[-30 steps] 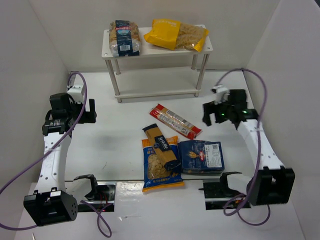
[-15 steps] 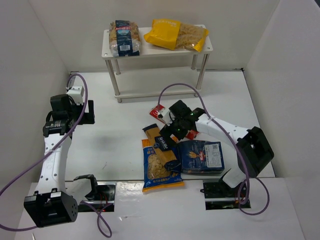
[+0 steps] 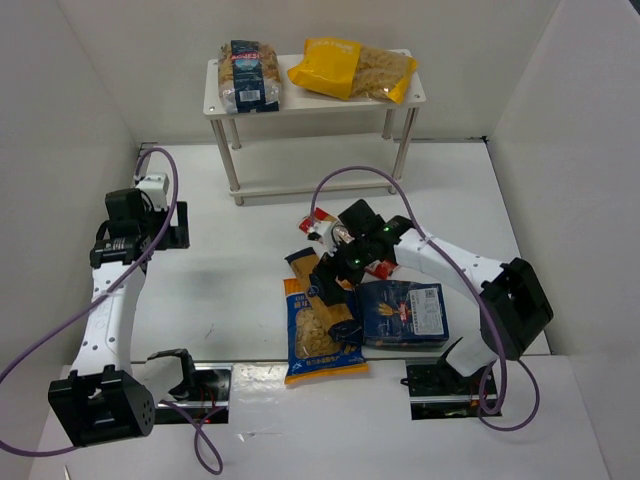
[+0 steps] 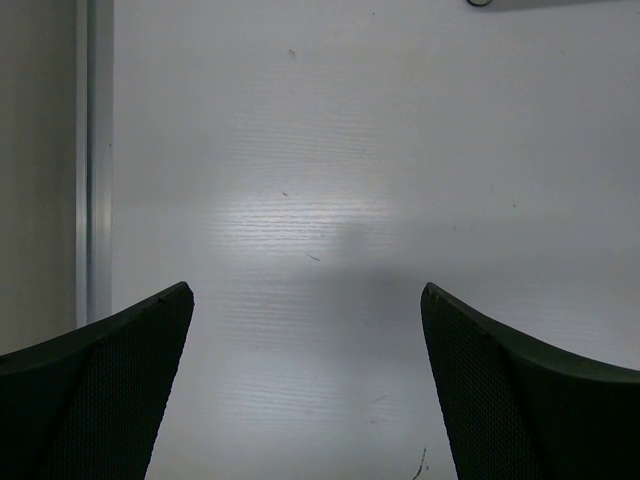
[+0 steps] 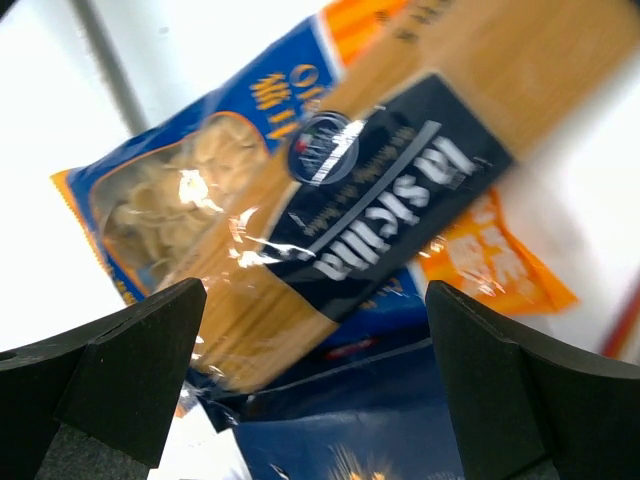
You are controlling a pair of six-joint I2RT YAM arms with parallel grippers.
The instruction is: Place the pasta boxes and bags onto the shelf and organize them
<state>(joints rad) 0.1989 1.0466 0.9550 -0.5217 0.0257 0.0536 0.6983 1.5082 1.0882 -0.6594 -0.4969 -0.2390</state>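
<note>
White bench (image 3: 230,280), shelf (image 3: 315,108) at the back. Near the front, on top of the blue-orange bag (image 3: 315,350): the long yellow pack (image 5: 380,200), right under the right jaws, wide apart. Drop straight down, pinch across its thin middle, lift slowly. Left jaws apart too, holding nothing.

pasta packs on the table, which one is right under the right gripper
The long yellow pack, lying across the blue-orange bag. The right gripper frames it; the red pack and dark blue pack lie aside.
</note>
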